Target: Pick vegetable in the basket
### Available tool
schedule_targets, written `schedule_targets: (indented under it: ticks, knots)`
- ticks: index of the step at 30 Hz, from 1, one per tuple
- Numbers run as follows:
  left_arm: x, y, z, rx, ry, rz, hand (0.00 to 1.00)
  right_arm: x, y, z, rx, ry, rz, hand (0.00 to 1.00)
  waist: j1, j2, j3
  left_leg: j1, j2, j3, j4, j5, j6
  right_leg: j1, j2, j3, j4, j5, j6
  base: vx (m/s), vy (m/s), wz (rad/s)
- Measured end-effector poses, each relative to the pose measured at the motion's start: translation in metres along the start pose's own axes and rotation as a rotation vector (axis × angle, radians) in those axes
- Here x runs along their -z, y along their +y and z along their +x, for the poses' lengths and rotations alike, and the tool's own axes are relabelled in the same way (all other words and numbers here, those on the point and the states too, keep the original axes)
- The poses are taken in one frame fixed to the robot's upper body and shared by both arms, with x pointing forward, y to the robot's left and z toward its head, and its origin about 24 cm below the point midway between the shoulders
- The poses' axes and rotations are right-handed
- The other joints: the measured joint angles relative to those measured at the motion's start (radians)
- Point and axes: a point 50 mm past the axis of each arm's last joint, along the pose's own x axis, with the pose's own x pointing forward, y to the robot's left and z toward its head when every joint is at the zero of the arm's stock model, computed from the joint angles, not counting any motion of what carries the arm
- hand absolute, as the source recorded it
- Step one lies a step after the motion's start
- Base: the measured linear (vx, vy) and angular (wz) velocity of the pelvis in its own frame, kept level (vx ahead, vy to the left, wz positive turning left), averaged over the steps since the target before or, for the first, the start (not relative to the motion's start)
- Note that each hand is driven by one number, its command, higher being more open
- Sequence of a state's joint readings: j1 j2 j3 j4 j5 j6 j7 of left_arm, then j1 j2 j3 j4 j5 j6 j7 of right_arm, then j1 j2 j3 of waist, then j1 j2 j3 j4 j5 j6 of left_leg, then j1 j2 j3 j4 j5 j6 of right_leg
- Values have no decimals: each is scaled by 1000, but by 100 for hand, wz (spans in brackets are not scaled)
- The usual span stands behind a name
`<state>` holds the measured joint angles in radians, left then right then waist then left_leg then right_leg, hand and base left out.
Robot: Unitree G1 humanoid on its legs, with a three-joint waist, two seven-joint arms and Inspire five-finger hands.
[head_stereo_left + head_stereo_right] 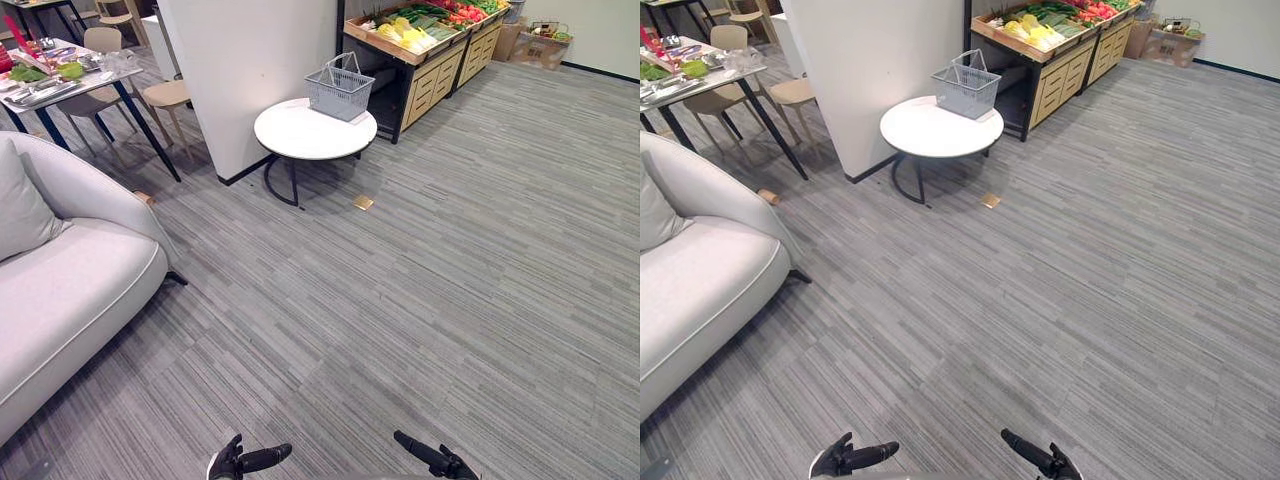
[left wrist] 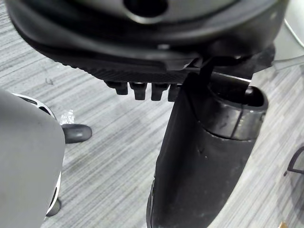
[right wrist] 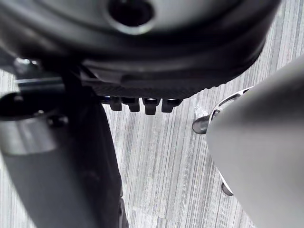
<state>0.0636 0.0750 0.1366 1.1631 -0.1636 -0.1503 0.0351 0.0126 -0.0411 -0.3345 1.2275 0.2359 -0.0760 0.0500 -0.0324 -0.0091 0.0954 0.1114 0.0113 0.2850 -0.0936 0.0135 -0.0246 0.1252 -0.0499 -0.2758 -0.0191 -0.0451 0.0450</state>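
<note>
A grey wire basket [image 1: 340, 90] with its handles raised stands on the far edge of a round white table [image 1: 300, 135], several steps ahead. Behind it, a wooden produce stand [image 1: 425, 70] holds yellow, green and red vegetables [image 1: 405, 30]. My left hand [image 1: 250, 460] and right hand [image 1: 430, 458] hang low at the near edge of the eye views, far from the table, over bare grey carpet. Each wrist view shows its own hand's fingers [image 2: 142, 90] [image 3: 142, 104] relaxed, holding nothing.
A white sofa [image 1: 70, 290] fills the left side. A white pillar [image 1: 250, 70] rises beside the round table, with a dining table [image 1: 60, 85] and chairs behind it. A small tan object [image 1: 363, 202] lies on the carpet near the table. Open carpet stretches ahead and right.
</note>
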Motion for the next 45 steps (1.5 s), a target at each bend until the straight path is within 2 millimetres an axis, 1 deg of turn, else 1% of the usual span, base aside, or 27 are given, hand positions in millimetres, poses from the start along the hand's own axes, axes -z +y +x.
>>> schedule_targets:
  ticks: [6,8,9,11,13,17,20,22,24,26,27,28,29,30,31,32,33,34,35,36,38,39,40,41,43,44,45]
  knots:
    - [0,-4,0,24,-4,11,100,-4,-8,0,16,-13,64,100,-5,19,28,46,18,10,4,-2,1,-34,-6,13,147,0,1,-51,36,-10]
    - [-2,-5,0,30,-11,7,100,-8,-11,0,27,-31,103,100,-8,33,50,53,32,10,4,-33,24,-98,-13,11,289,-16,10,-101,114,-3]
    - [-4,-5,1,29,-17,3,100,-9,-11,0,29,-37,119,100,-8,28,58,58,28,13,3,-39,18,-115,-26,11,336,-27,10,-153,151,-8]
    - [-7,0,1,11,-26,-16,100,-6,-16,-1,41,-34,166,100,-8,18,74,80,11,25,-1,-52,36,-192,-79,-3,537,-45,-2,-182,147,-12]
    - [-6,2,1,6,-22,-14,100,4,-23,-4,60,-15,182,100,-9,9,74,96,2,27,-1,-57,44,-226,-120,-34,637,-54,0,-123,88,1]
    - [-5,10,1,-15,-15,-14,100,21,-32,-10,90,26,224,100,-28,11,75,98,16,17,0,-59,43,-258,-157,-53,597,-97,23,-33,-8,2]
    - [-2,13,0,-24,3,-13,100,19,-33,-9,89,15,238,100,-33,24,80,87,85,15,38,-86,5,-267,-136,-53,388,-72,55,43,-155,-6]
    - [-3,17,1,-40,-1,-42,100,21,-30,-9,84,19,252,100,-31,7,85,99,133,10,67,-120,-41,-280,-137,-55,203,34,90,158,-298,2]
    - [-5,19,1,-50,-6,-56,100,21,-26,-9,76,14,263,100,-30,-11,91,125,147,6,70,-145,-77,-299,-159,-58,121,85,103,270,-344,5]
    - [-6,18,1,-51,-8,-49,100,23,-24,-9,73,11,278,100,-32,-25,94,166,158,-5,69,-173,-120,-316,-193,-50,120,89,105,375,-409,21]
    - [-6,15,2,-43,-8,-38,100,20,-27,-10,76,-2,276,100,-37,-24,93,198,178,-25,61,-188,-141,-335,-198,-50,216,147,95,389,-366,33]
    - [-2,12,1,-34,2,-34,100,18,-28,-10,72,-14,274,100,-46,-9,97,208,197,-32,57,-192,-143,-356,-192,-55,293,132,78,654,-522,40]
    - [3,-2,0,2,19,-39,100,4,-36,-9,76,-57,249,100,-51,29,86,226,234,-55,75,-192,-143,-408,-188,-69,472,-13,38,451,-335,31]
    - [3,-6,0,17,19,-37,100,2,-37,-8,78,-60,244,100,-51,34,86,234,244,-53,87,-188,-141,-413,-190,-72,530,-61,28,670,-499,27]
    - [3,-9,0,34,17,-35,100,4,-38,-8,84,-49,241,100,-49,33,79,243,261,-56,118,-167,-147,-412,-194,-77,614,-143,23,519,-414,18]
    - [5,-8,-1,33,20,-31,100,6,-38,-8,84,-36,241,100,-49,33,64,219,280,-66,197,-156,-134,-399,-189,-87,644,-200,13,620,-493,15]
    - [5,-7,-1,29,21,-32,100,7,-39,-9,87,-31,239,100,-50,32,57,187,291,-80,262,-143,-116,-386,-184,-94,642,-217,10,504,-402,14]
    - [4,-4,-1,16,21,-34,100,10,-40,-9,92,-14,240,100,-52,32,39,100,311,-106,422,-100,-90,-363,-173,-105,614,-234,5,523,-371,7]
    - [1,-3,0,2,5,-63,100,13,-41,-9,101,-2,236,100,-51,42,36,15,348,-114,584,-19,-75,-317,-145,-115,560,-232,-9,642,-391,-4]
    - [-1,-1,-1,-9,-6,-87,100,13,-41,-9,104,4,221,100,-47,48,39,-41,372,-113,722,27,-76,-278,-122,-116,520,-230,-32,547,-270,-25]
    - [-3,0,0,-20,-20,-111,100,12,-43,-9,107,8,194,100,-41,58,45,-112,399,-99,965,5,-69,-200,-83,-101,450,-226,-44,509,-165,-56]
    - [-5,3,0,-29,-32,-111,100,9,-43,-9,101,5,161,100,-30,52,47,-151,400,-34,1113,-69,-39,-107,-54,-63,372,-223,-43,567,-118,-74]
    - [-5,3,0,-31,-36,-113,100,6,-42,-8,100,-2,156,100,-26,49,49,-166,396,-12,1134,-99,-29,-78,-50,-49,347,-221,-42,463,-84,-71]
    - [-7,4,0,-36,-43,-122,100,2,-41,-7,97,-12,156,100,-24,45,53,-180,390,9,1144,-127,-28,-48,-49,-37,322,-221,-42,252,2,-44]
    - [-10,9,0,-53,-66,-160,100,-6,-39,-5,103,-33,157,100,-15,17,70,-262,314,56,1082,-245,-28,69,-76,11,234,-214,-36,440,98,-53]
    - [-12,9,0,-57,-78,-174,100,-9,-39,-5,103,-42,156,100,-7,10,74,-289,293,68,1038,-265,-28,85,-91,22,228,-214,-35,475,204,-56]
    - [-16,10,1,-53,-89,-188,100,-14,-40,-4,105,-60,157,100,1,5,77,-347,246,69,900,-274,-22,106,-117,37,227,-214,-35,323,192,-47]
